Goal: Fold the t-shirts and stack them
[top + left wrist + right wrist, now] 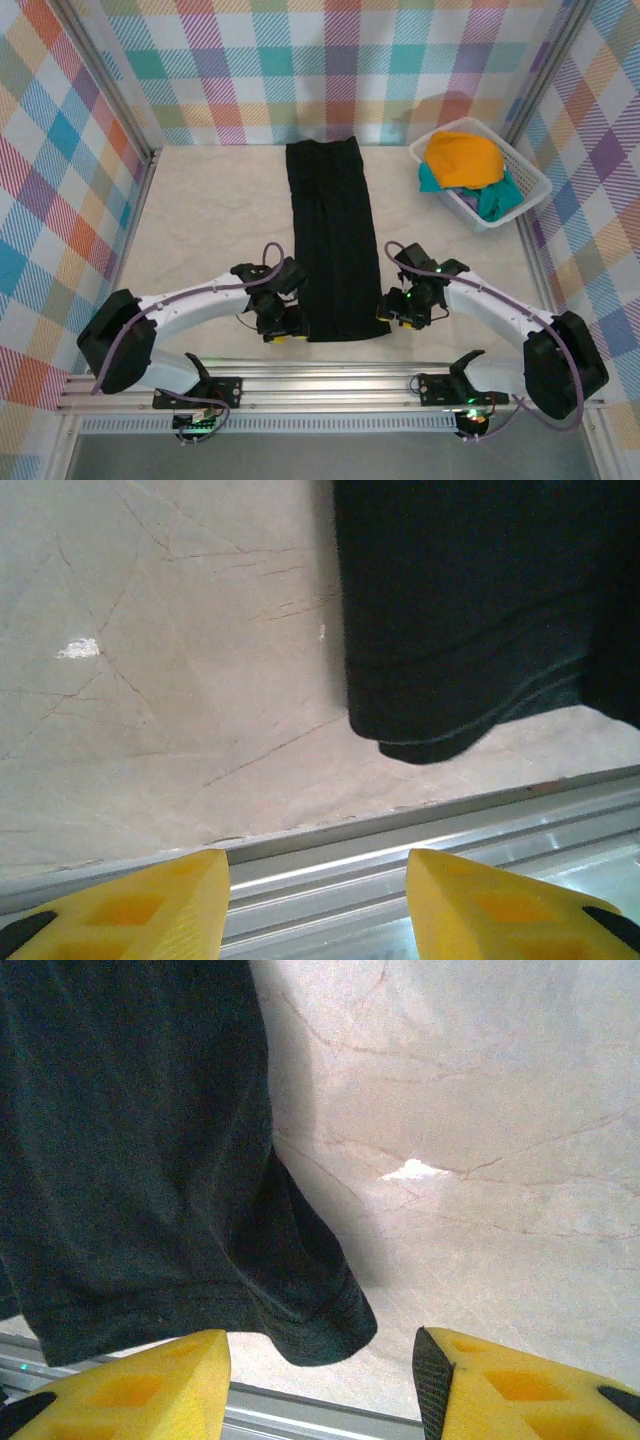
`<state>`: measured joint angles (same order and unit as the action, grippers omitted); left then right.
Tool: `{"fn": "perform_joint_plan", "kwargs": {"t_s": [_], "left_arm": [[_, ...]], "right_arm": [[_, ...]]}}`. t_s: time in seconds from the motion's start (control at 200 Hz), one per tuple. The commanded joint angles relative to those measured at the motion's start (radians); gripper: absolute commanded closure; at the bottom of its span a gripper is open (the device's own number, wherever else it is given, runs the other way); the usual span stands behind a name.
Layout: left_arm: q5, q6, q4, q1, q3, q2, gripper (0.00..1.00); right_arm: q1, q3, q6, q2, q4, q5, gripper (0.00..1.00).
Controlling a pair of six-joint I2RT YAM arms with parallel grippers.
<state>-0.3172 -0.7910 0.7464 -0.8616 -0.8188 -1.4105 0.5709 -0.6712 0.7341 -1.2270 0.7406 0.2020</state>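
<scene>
**A:** Where is the table point(210, 210) free?
**B:** There's a wide bare stretch left of the black t-shirt point(333, 240), and a narrower one to its right.
**A:** What's in the way?
**B:** The white basket point(455, 203) in the far right corner, the plaid walls point(60, 180) around, and a metal rail point(330, 385) along the near edge.

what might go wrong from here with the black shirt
1. The left gripper and right gripper stand open beside the near corners of the black t-shirt; a pinch may catch only the top layer and pull the folded strip apart.
2. Its near hem lies close to the metal rail, so low fingers might strike it.
</scene>
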Motion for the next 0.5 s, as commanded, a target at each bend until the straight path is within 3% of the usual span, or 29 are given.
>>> {"fn": "perform_joint_plan", "kwargs": {"t_s": [0.0, 0.245, 0.495], "left_arm": [[0.001, -0.039, -0.126, -0.026, 0.001, -0.035, 0.49], [0.039, -0.101, -0.202, -0.054, -0.034, -0.099, 0.43], [0.053, -0.098, -0.280, -0.062, -0.031, -0.251, 0.52]], "right_arm": [[0.021, -0.003, 0.024, -0.028, -0.039, -0.009, 0.48], [0.037, 0.017, 0.031, -0.067, -0.074, -0.006, 0.48], [0.042, 0.019, 0.015, -0.130, -0.124, 0.008, 0.50]]}}
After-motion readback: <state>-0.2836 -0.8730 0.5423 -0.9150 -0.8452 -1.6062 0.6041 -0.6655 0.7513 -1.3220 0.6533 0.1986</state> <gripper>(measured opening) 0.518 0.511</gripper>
